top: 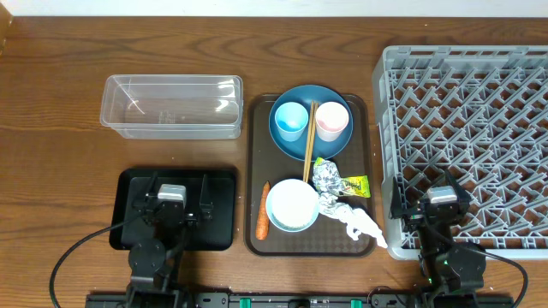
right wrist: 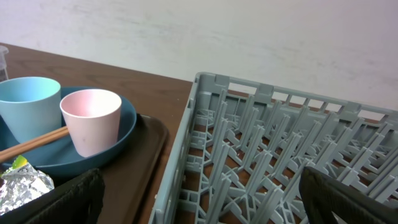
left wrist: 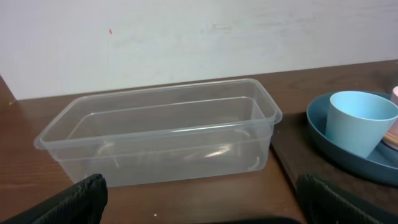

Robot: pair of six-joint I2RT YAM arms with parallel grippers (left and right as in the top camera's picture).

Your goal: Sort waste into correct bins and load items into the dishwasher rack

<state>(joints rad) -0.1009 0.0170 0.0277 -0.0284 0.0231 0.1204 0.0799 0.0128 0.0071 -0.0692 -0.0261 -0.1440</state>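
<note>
Progress, as I judge it, is nil: the clear tub (top: 171, 106) at the far left is empty, the black tray (top: 224, 224) on the near side of it shows nothing on its bare parts, and the grey rack (top: 479, 103) on the right holds no dishes among its pegs. Everything waits on the brown serving tray (top: 257, 171) in the middle. Its far half carries the dark-blue plate (top: 291, 147), with the light-blue cup (top: 290, 121), the pink cup (top: 332, 121) and the chopsticks (top: 309, 133) laid between them. On its near half are the pale bowl (top: 293, 205), the carrot piece (top: 263, 221) just left of it, the foil (top: 325, 177) and yellow-green wrapper (top: 353, 184) to the bowl's far right, and the white tissue (top: 355, 224) at the near right corner (rice grains I cannot make out). My left gripper (top: 180, 190) hangs over the black tray, fingers spread wide and holding nothing; my right gripper (top: 445, 198) hangs over the rack's near left corner, equally wide and empty. So all the waste is left to sort and all five items left to load. Room is tight on the right, where the rack's wall stands just beside the serving tray's raised rim and the tissue lies close to both; on the left only a narrow strip of bare table parts the serving tray from the tub and black tray, with open wood beyond them
</note>
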